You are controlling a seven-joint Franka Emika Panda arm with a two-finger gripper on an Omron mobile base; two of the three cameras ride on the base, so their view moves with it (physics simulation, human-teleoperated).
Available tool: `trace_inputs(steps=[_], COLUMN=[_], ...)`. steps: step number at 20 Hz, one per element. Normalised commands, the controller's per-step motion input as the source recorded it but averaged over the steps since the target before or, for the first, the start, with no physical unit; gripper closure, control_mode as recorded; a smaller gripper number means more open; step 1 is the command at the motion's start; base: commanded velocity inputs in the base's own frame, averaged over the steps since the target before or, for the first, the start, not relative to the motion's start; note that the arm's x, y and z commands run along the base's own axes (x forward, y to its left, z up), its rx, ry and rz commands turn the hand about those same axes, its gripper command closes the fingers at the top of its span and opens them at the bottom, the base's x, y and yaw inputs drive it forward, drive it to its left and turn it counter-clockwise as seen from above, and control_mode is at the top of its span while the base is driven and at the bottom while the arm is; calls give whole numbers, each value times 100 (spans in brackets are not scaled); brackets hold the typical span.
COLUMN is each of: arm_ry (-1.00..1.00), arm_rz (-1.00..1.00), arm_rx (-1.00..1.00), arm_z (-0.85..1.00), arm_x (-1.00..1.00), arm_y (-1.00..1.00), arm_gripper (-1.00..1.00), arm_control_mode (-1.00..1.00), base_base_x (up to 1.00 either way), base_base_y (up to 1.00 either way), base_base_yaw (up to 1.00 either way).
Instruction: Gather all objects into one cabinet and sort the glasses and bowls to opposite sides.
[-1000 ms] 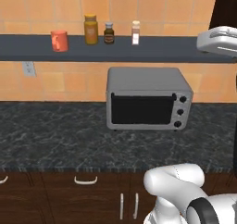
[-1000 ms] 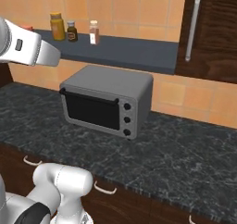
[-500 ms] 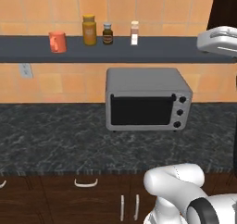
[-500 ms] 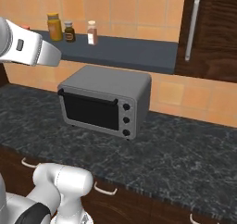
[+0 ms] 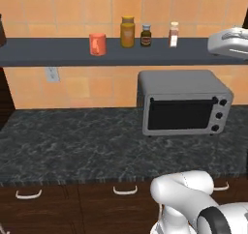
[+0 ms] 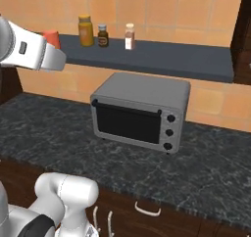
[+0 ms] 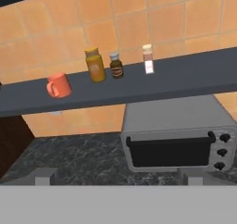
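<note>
An orange-red mug (image 5: 97,44) with a handle stands on the dark wall shelf (image 5: 48,53), left of three spice jars. The same mug (image 6: 51,36) peeks out behind my white arm in the right base view. In the hand view the mug (image 7: 59,85) is far off at upper left. My gripper (image 7: 118,177) is open and holds nothing. It is well back from the shelf, well above the counter and pointing at the wall. The bowls are out of view.
A grey toaster oven (image 5: 183,103) sits on the black marbled counter (image 5: 72,141) under the shelf. The spice jars (image 5: 127,32) stand above it. Dark wood cabinet sides show at the left (image 5: 4,102) and at the right (image 6: 242,35). Drawers with handles (image 5: 125,190) run below the counter.
The whole picture has slid to the right in both base views, so the camera has moved left. The mug, jars and oven stay put. The gripper is still open.
</note>
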Motion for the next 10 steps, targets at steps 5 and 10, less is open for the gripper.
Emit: trace_inputs(steps=[5,10], arm_ry=[0,0], arm_rz=[0,0], arm_rx=[0,0], arm_z=[0,0], arm_x=[0,0], arm_y=[0,0], arm_gripper=[-100,-100], arm_control_mode=[100,100], base_base_x=[2,0], base_base_y=[74,58], base_base_yaw=[-11,-9])
